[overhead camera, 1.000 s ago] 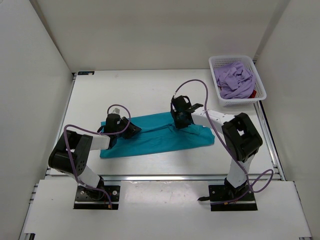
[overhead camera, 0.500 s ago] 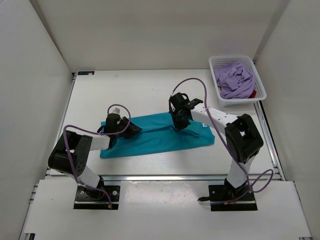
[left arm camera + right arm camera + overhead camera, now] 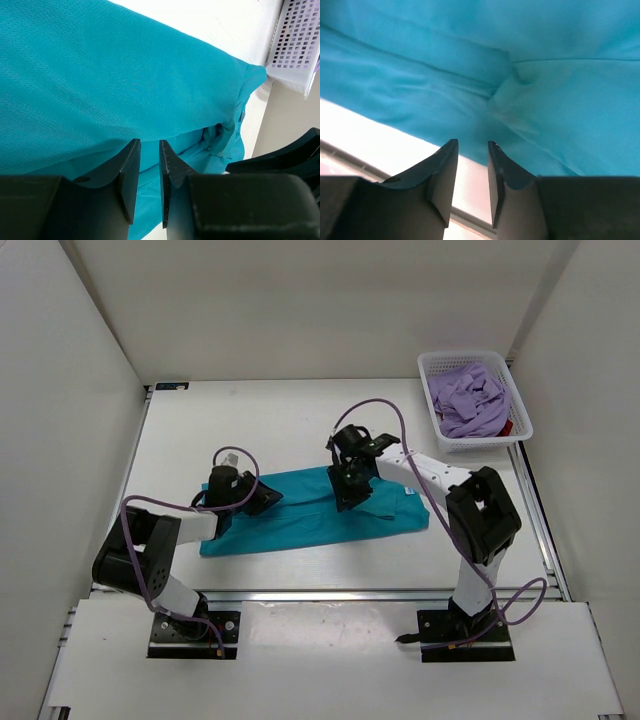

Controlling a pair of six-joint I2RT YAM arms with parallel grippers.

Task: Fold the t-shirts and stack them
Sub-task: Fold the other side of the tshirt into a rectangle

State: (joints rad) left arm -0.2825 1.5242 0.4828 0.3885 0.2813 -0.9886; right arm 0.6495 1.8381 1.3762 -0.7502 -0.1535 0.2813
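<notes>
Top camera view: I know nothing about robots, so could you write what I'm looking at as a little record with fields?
Teal t-shirt: lies on the table as a long band in front of both arms
Lavender t-shirt: crumpled in the white basket, far right corner
Dark red t-shirt: only a sliver shows, in the basket
Left gripper: low over the teal t-shirt, jaws slightly apart, nothing between them
Right gripper: over the teal t-shirt, jaws apart, holding nothing
</notes>
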